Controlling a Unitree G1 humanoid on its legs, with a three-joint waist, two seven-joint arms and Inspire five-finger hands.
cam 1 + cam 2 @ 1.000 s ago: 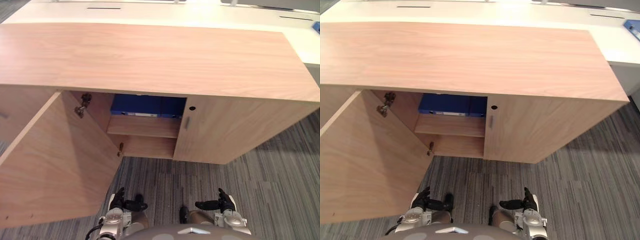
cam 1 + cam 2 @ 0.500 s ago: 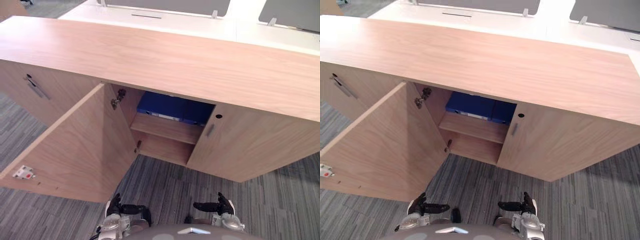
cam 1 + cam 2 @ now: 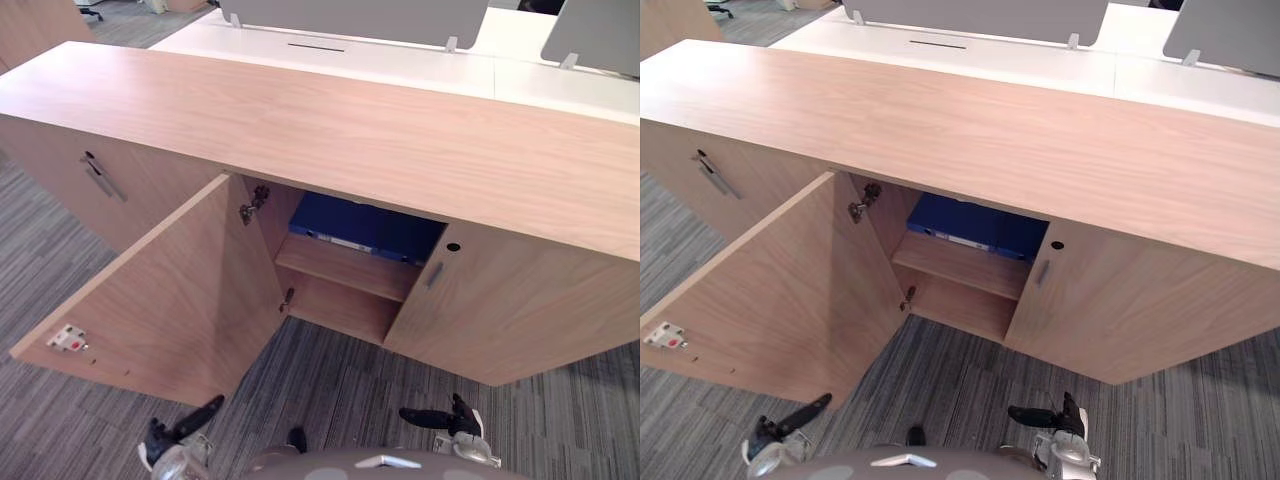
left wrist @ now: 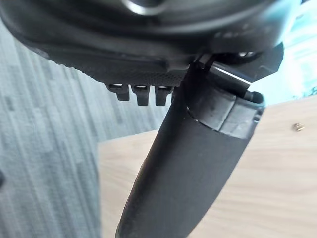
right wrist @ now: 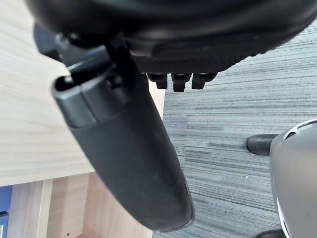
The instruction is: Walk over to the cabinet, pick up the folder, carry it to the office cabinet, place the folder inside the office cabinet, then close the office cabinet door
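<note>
ahead of both robot hands: a long wooden cabinet [image 3: 330, 130] stands on striped grey carpet [image 3: 350, 390].
left robot hand [image 3: 165, 440]: low over the carpet, near the lower near corner of the open door. its fingers are straight, its thumb [image 4: 198, 163] stands out, and it holds nothing.
right robot hand [image 3: 445, 418]: low over the carpet, well apart from the left robot hand, in front of the shut door. its thumb is stretched out toward the left robot hand, its fingers point ahead and down, and nothing is in them.
open door [image 3: 170, 300]: swung wide out toward the left robot hand, hung on a metal hinge [image 3: 250, 207] at its far edge. a small white and red catch [image 3: 68, 338] sits by its outer corner.
folder [image 3: 365, 228]: blue, inside the open compartment on the upper shelf [image 3: 345, 265], tucked under the cabinet top. it is ahead of and between the two robot hands, well apart from both.
shut door [image 3: 500, 310]: ahead of the right robot hand, with a slim handle [image 3: 433, 275] and a round keyhole [image 3: 453, 247] near the edge beside the opening.
further door: off past the left robot hand's side, shut, with a slanted metal handle [image 3: 98, 178].
desk [image 3: 400, 65]: white, behind the cabinet, far from both robot hands, with grey screens [image 3: 350, 15] standing on it.
</note>
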